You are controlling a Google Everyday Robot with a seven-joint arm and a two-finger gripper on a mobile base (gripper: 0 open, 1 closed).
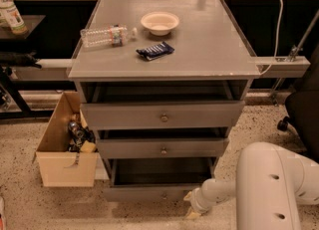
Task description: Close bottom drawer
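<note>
The grey cabinet has three drawers, all pulled out some way. The bottom drawer (149,193) is the lowest; it stands open, its flat grey inside shows, and its front sits near the floor. Its knob is hard to make out. The middle drawer (163,148) and the top drawer (163,116) each show a small round knob. My white arm reaches in from the lower right. My gripper (192,208) is low by the right end of the bottom drawer's front, close to or touching it.
On the cabinet top (209,50) lie a white bowl (159,22), a plastic bottle (104,36) and a dark packet (155,51). A cardboard box (65,159) with items stands on the floor at the left. A black chair (301,114) is at the right.
</note>
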